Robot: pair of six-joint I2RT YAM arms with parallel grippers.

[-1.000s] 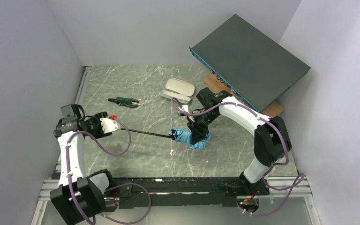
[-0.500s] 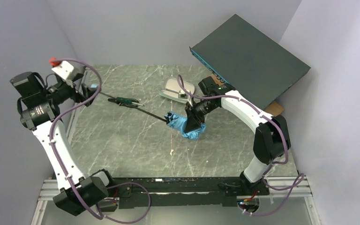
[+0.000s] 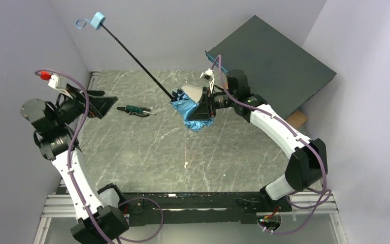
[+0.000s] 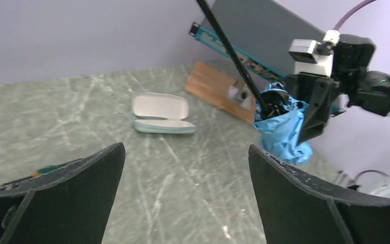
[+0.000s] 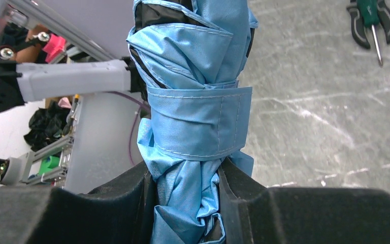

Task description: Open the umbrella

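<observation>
- Currently the left gripper (image 3: pixel 104 104) hangs above the left edge of the table (image 3: pixel 132 152), jaws wide, holding nothing and well apart from the umbrella.
- Green-handled pliers (image 3: pixel 134 110) lie flat on the table, left of centre toward the far edge.
- Umbrella (image 3: pixel 187 109) is off the table, up in the air over the far-centre area.
- Its black shaft (image 3: pixel 137 61) is extended and slants up toward the far-left corner, with the light-blue handle (image 3: pixel 98 20) at the top end.
- Canopy is bundled, with the strap (image 5: pixel 198 122) wrapped round it.
- Right gripper (image 5: pixel 185 175) is clamped narrow on the bundled canopy.
- Pale case (image 4: pixel 162 113) sits on the table near the far edge.
- Dark-grey box (image 3: pixel 274 61) leans tilted at the far-right corner.
</observation>
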